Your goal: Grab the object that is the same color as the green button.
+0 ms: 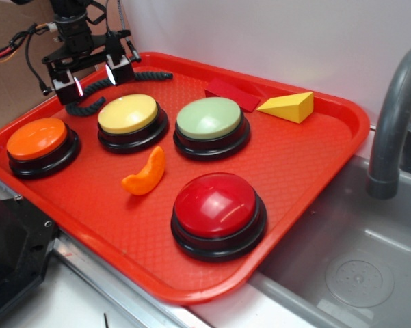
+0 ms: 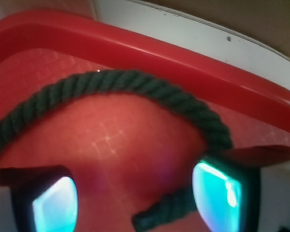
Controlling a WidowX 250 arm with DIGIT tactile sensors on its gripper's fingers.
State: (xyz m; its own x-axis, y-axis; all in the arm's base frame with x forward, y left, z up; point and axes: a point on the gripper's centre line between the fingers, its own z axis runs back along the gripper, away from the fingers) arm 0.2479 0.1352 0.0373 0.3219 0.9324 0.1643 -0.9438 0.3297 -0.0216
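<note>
A dark green twisted rope piece lies curved on the red tray at its far left corner, behind the yellow button. In the wrist view the rope arcs across the tray floor and one end pokes in between the fingers. My gripper hovers over the rope, open, with glowing pads wide apart and nothing clamped. The pale green domed button sits on its black base mid-tray, to the right of the gripper.
On the tray stand an orange button, a yellow button and a big red button. An orange crescent, a yellow wedge and a flat red piece lie there too. A sink and grey faucet are at the right.
</note>
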